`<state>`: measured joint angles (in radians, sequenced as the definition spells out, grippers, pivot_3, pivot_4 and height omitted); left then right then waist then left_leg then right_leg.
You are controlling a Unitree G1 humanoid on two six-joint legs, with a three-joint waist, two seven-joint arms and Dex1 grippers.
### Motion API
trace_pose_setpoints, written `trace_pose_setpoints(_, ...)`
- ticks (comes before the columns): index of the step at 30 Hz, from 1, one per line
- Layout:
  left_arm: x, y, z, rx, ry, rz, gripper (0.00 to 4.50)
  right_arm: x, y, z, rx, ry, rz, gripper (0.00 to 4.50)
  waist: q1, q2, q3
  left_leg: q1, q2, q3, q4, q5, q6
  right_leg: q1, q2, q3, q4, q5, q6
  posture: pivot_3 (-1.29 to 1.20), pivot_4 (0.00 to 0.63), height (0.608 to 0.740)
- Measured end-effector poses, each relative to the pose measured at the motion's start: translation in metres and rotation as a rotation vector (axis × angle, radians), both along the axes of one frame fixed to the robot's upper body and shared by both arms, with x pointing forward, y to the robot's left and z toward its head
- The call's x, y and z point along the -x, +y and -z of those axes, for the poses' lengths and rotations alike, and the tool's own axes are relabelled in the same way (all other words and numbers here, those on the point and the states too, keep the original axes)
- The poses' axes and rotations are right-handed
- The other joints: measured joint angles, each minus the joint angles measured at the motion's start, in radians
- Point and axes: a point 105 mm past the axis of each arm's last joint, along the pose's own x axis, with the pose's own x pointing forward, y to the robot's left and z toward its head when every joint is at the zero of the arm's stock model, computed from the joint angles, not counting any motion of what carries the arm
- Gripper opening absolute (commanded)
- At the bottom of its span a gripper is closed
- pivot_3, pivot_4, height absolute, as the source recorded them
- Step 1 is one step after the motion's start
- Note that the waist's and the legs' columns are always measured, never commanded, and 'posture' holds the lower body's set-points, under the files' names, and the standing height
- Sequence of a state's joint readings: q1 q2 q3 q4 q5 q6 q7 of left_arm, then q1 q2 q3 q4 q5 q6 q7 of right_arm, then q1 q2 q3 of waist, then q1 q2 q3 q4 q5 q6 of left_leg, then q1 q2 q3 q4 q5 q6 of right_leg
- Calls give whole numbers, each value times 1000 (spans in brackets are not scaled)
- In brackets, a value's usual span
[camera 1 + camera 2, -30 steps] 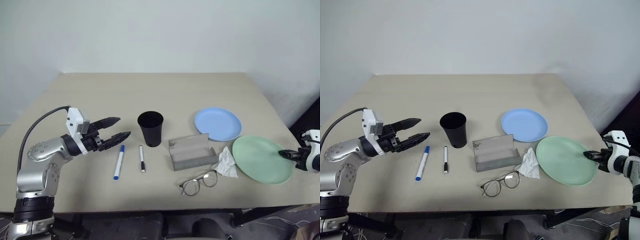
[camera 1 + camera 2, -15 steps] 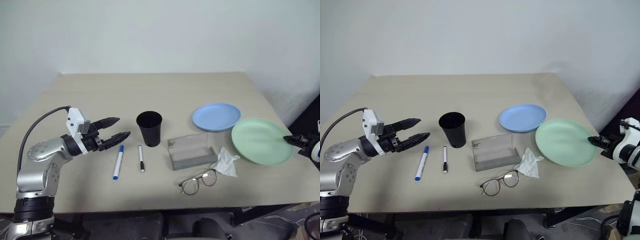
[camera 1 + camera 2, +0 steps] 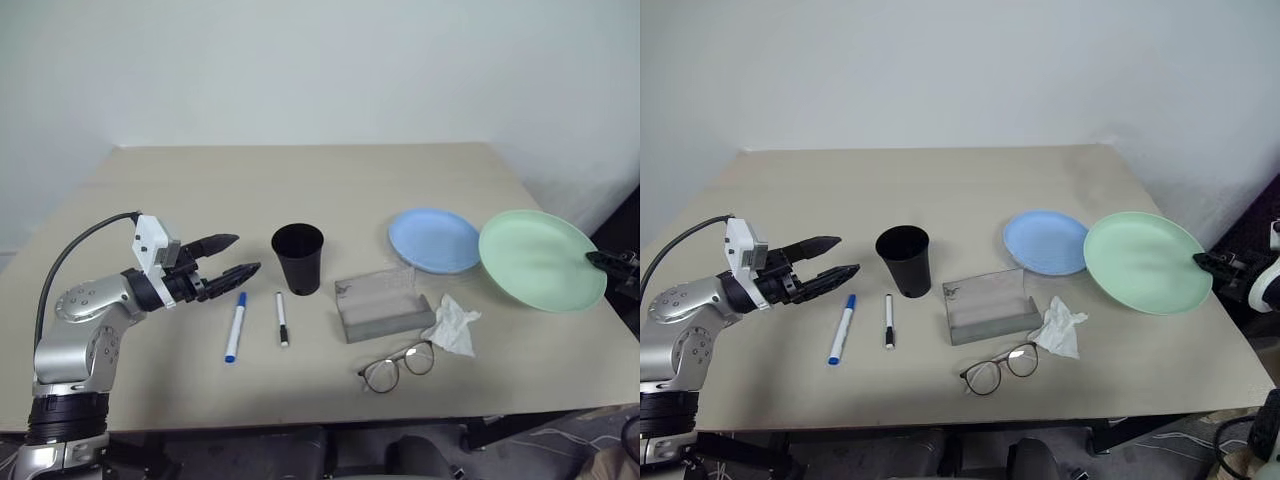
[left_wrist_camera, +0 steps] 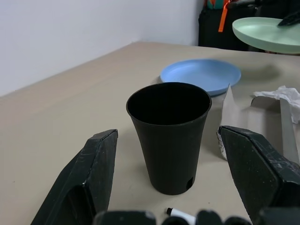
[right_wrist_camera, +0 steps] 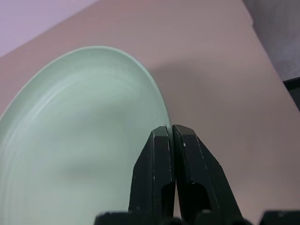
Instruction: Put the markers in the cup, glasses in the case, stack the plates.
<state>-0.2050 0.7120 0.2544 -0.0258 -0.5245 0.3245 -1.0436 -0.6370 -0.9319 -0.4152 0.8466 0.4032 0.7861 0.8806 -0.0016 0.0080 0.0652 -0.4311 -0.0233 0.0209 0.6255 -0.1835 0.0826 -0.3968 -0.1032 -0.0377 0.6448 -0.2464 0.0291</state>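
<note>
Green plate (image 3: 541,259) lifted, right fingers (image 5: 169,161) clamped on rim; left fingers (image 4: 248,161) apart facing cup (image 4: 168,133)

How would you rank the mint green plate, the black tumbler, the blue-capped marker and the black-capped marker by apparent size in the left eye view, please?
1. Round mint green plastic plate, though it is lifted nearer the camera.
2. Black tapered plastic tumbler.
3. White marker with blue cap.
4. Thinner white marker with black cap.

The right tool (image 3: 592,259) pinches the green plate's (image 3: 540,258) rim, holding it above the table (image 3: 300,200) beside the blue plate (image 3: 433,240).
</note>
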Motion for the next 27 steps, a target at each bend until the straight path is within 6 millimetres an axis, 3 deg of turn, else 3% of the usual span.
trace_pose_setpoints(4,-1,0,0,1,-3,1,3655,-24,22,0,-46,0,21,30,0,0,0,0,0,0,0,0,0,-2,0,0,0,1,0,0,0,736)
trace_pose_setpoints(13,-5,0,-1,8,-6,-6,3655,-79,97,13,-61,-21,-2,30,5,0,0,-1,-1,0,0,0,0,-3,1,0,0,2,0,0,0,736)
trace_pose_setpoints(20,-4,0,0,7,-7,-22,3655,-94,107,27,46,-25,75,30,1,0,0,-1,-3,1,0,0,0,-5,2,1,-1,4,3,0,0,736)
trace_pose_setpoints(27,-3,0,0,3,-13,-32,3655,-102,118,35,47,-22,110,30,-1,1,0,-1,-3,1,-1,1,1,-7,7,3,1,5,2,0,0,736)
